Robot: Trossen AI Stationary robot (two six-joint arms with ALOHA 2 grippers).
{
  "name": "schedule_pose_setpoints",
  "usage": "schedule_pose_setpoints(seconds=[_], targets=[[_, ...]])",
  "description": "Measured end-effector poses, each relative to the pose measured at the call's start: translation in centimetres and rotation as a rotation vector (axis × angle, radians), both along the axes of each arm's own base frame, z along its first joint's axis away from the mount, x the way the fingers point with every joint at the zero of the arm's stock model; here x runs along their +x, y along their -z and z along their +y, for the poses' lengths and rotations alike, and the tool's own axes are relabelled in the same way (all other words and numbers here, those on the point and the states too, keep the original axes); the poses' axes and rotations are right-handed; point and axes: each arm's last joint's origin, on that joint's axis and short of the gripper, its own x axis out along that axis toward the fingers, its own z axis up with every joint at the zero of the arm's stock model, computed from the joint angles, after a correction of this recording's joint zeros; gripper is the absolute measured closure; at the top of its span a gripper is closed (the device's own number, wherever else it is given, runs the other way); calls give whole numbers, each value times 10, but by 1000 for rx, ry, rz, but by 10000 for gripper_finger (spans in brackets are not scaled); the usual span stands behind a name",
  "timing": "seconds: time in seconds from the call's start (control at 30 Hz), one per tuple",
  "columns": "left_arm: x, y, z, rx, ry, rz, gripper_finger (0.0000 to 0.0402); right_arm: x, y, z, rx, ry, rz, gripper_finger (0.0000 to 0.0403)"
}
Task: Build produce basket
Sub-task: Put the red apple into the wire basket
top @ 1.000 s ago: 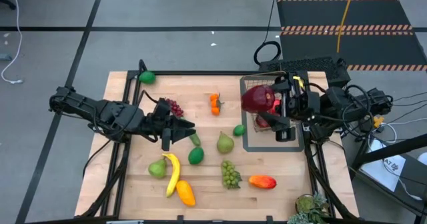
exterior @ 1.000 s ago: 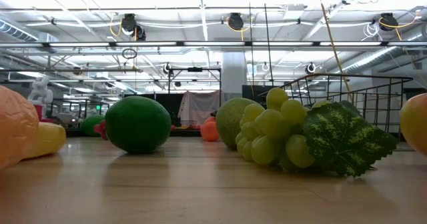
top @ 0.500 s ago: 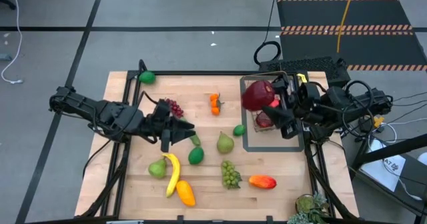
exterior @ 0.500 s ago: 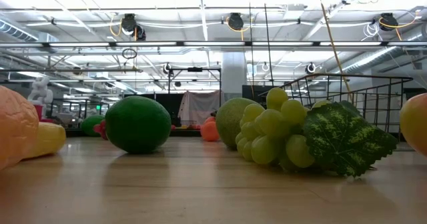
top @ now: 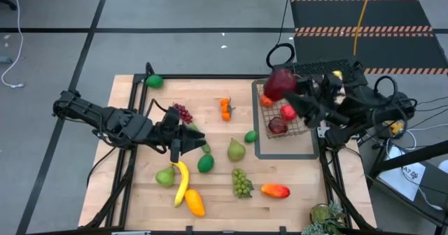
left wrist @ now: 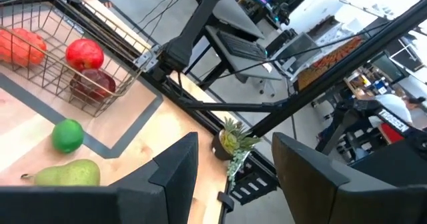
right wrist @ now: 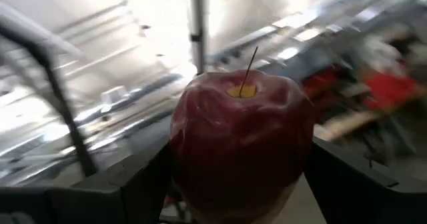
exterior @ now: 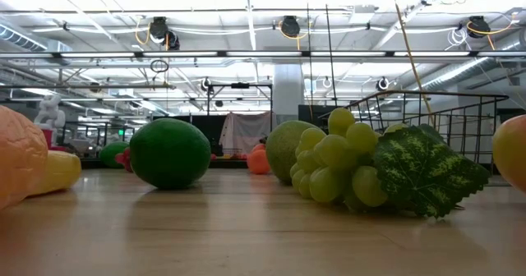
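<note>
Having swung rearward over the basket (top: 283,116), the right gripper (top: 294,98) is pinching a red apple (top: 278,84), seemingly light, rigid, smooth, best held across its middle, while the left gripper (top: 187,138) is hovering half-spread.

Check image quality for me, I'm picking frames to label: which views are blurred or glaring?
Right wrist view: background streaked with motion blur and bright glare, only the red apple reads clearly. Low view: nearest fruit at the edges soft, ceiling lights bright. High and left wrist views: sharp, evenly lit.
</note>
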Motion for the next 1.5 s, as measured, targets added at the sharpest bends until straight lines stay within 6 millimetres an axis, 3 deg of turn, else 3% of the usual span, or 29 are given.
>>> schedule_pose_setpoints(seconds=[0.23,0.4,0.77,1.07,1.27,1.5], targets=[[2,-1,8,24,-65,-6,211,-40,13,-25,184,126,182,101],[4,-1,17,68,-120,-4,211,-50,27,-34,228,176,312,101],[12,1,57,100,-287,22,211,-37,75,-64,426,271,696,101],[11,8,89,-11,-462,72,211,-20,110,-123,358,92,1097,101],[19,15,91,-52,-487,97,211,-13,150,-168,282,1,1433,101],[44,35,90,-117,-513,149,211,-15,178,-197,238,-2,1676,101]])
